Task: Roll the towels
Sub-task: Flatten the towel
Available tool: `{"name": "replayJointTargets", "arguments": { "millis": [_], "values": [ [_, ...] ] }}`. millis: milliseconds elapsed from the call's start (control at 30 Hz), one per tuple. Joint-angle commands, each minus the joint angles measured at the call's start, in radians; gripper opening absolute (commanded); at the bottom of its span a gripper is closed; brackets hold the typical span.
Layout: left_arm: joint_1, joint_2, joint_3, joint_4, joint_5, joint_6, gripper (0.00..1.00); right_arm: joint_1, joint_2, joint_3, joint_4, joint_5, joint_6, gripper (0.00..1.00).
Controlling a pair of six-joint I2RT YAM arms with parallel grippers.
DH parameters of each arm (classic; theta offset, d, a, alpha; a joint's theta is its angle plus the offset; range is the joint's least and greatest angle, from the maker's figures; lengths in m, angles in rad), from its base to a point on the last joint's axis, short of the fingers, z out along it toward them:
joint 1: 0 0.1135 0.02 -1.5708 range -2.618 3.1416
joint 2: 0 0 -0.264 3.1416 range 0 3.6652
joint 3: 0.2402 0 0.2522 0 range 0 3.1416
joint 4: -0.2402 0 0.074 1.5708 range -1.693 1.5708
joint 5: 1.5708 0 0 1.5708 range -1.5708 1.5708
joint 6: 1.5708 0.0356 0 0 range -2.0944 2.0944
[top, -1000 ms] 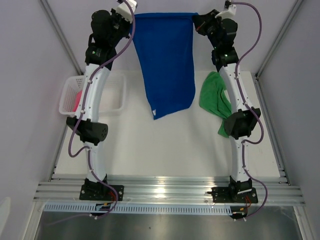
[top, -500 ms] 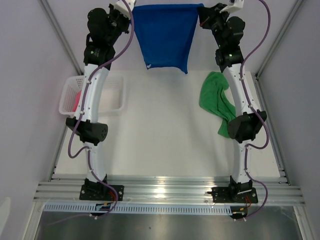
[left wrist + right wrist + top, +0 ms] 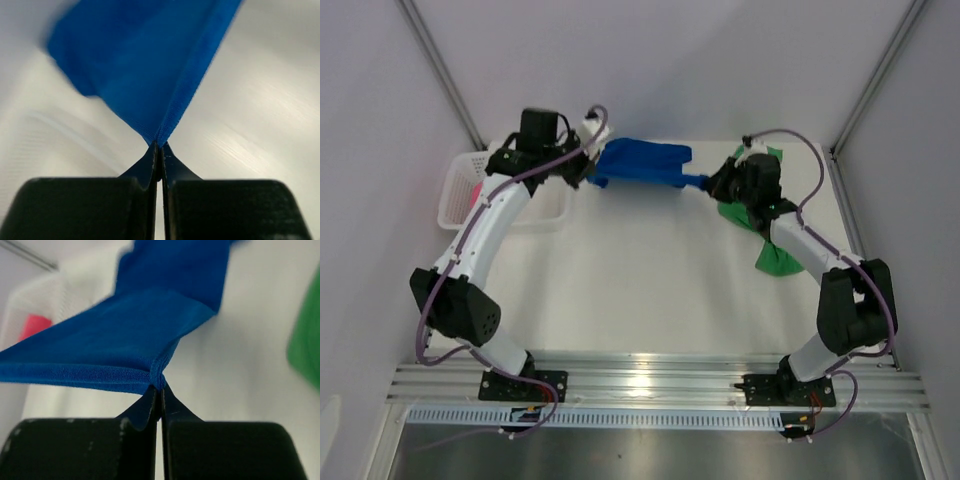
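The blue towel (image 3: 642,162) stretches between both grippers, low over the far part of the table. My left gripper (image 3: 590,178) is shut on its left corner (image 3: 159,137). My right gripper (image 3: 708,184) pinches the right corner (image 3: 159,376), also shut. The green towel (image 3: 775,255) lies crumpled on the table at the right, partly under my right arm; it shows as a green blur (image 3: 305,347) in the right wrist view. The pink-red towel (image 3: 475,193) sits in the white basket (image 3: 455,190) at the left, and it shows again as a pink-red towel (image 3: 34,325) in the right wrist view.
The white mesh basket stands at the table's far left, beside my left arm. Grey walls and frame posts (image 3: 875,75) close in the back and sides. An aluminium rail (image 3: 650,385) runs along the near edge.
Both arms have swung down and forward from high up. The blue towel, which hung spread between the grippers, now lies low near the table's far part, still spread out between them.
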Motion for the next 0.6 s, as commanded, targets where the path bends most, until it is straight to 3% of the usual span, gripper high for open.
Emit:
{"name": "replayJointTargets", "arguments": {
  "millis": [0,33,233,433,567],
  "values": [
    [-0.056,-0.139,-0.232,-0.181,0.119,0.087,0.01,0.019,-0.115,-0.189,-0.043,0.078,0.042,0.00],
    [-0.069,-0.149,-0.362,-0.196,0.136,0.089,0.01,0.027,-0.127,-0.229,-0.047,0.076,0.051,0.00],
    [-0.205,-0.177,-0.689,-0.225,0.193,0.078,0.01,0.039,-0.207,-0.439,-0.167,0.081,0.110,0.00],
    [-0.430,-0.137,-0.753,-0.175,0.225,0.031,0.01,0.024,-0.280,-0.476,-0.353,0.246,0.107,0.00],
    [-0.614,-0.075,-0.643,-0.106,0.224,-0.009,0.01,-0.062,-0.322,-0.470,-0.423,0.302,0.096,0.00]
  ]
}}
